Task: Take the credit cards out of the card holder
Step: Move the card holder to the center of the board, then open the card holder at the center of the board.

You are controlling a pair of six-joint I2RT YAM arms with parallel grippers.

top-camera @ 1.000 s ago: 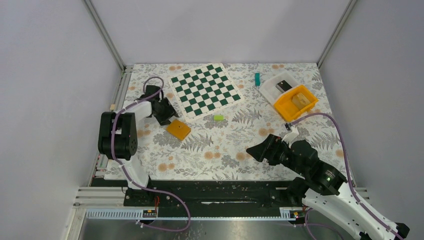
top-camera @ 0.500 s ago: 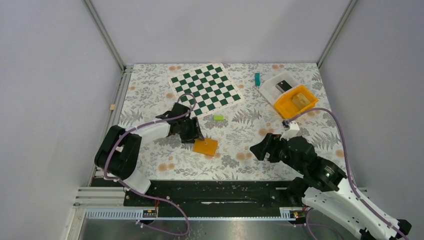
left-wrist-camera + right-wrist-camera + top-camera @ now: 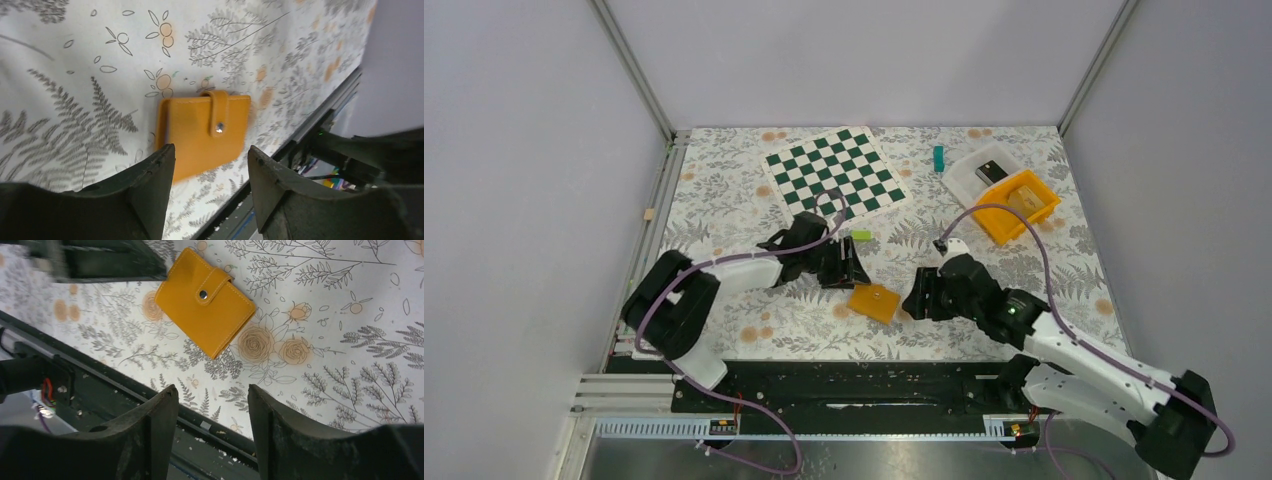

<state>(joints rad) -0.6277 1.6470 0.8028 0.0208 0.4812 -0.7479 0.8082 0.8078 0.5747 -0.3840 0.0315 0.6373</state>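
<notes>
The flat orange leather card holder [image 3: 874, 302], lying shut, is flanked by the empty, open-jawed left gripper [image 3: 211, 152] and right gripper [image 3: 212, 390]; pinning it and unsnapping the strap [image 3: 214, 284] is judged next

Your top camera sits high up behind the two arms and looks down from far away at the whole table [image 3: 724, 190], with the arm bases at the bottom of its picture. Your two wrist cameras sit low and close: one peeks out between the left arm's fingers [image 3: 150, 190], the other between the right arm's fingers [image 3: 155, 430]. All three see the orange card holder [image 3: 874, 301], and each wrist camera looks across it toward the other arm.
</notes>
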